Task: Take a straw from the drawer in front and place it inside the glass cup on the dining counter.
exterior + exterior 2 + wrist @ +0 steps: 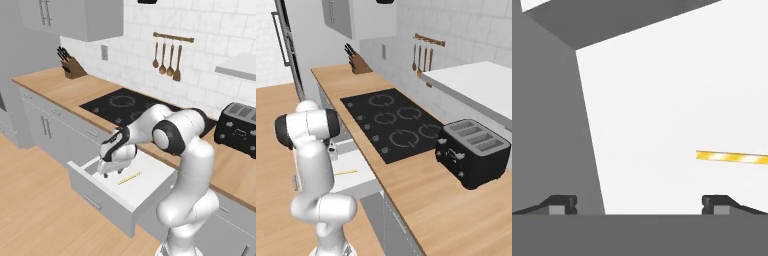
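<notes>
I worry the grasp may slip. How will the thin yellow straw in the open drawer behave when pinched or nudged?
The thin pale-yellow straw lies flat on the smooth white floor of the open light-grey drawer, so a nudge would probably roll or slide it. It looks straight and very slim, so likely light and easily crushed. The open end effector sits off to its side.

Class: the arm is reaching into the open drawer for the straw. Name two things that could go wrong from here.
1. The straw lies off to one side of the gripper, not between its open fingers; closing now would likely miss it.
2. It is thin and lies flat on the drawer floor, so the fingers could nudge it aside rather than grip it.
</notes>
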{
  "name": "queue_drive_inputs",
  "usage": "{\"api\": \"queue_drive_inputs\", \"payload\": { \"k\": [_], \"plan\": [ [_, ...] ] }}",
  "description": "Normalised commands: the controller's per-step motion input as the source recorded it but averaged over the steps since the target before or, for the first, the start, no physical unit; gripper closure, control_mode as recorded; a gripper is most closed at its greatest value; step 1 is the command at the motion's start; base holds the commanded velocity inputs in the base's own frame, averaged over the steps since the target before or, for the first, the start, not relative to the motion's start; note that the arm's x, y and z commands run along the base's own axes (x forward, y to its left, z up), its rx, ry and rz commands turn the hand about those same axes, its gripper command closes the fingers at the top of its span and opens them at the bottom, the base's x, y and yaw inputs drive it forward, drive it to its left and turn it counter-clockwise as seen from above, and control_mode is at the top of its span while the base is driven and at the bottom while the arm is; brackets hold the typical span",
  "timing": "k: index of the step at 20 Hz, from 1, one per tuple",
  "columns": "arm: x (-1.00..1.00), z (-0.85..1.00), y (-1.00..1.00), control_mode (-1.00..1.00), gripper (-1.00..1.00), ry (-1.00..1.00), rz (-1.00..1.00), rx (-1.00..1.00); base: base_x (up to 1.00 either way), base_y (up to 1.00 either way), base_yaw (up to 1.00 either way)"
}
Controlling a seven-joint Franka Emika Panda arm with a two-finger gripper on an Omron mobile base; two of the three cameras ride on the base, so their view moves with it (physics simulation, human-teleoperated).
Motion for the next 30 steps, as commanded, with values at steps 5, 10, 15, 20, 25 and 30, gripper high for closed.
{"api": "queue_drive_inputs", "payload": {
  "k": [5, 10, 15, 20, 25, 30],
  "plan": [
    [0.04, -0.41, 0.37, -1.00, -1.00, 0.10, 0.00, 0.00, 0.00, 0.00, 0.00],
    [0.01, -0.47, 0.44, -1.00, -1.00, 0.04, 0.00, 0.00, 0.00, 0.00, 0.00],
    [0.07, -0.48, 0.40, -1.00, -1.00, 0.05, 0.00, 0.00, 0.00, 0.00, 0.00],
    [-0.20, -0.32, 0.80, -1.00, -1.00, 0.05, 0.00, 0.00, 0.00, 0.00, 0.00],
    [-0.65, 0.02, 0.85, -1.00, -1.00, 0.00, -0.01, 0.00, 0.00, 0.00, 0.00],
    [-0.13, 0.26, -0.20, -1.00, -1.00, -0.01, -0.24, -0.07, 0.00, 0.00, 0.00]
  ]
}}
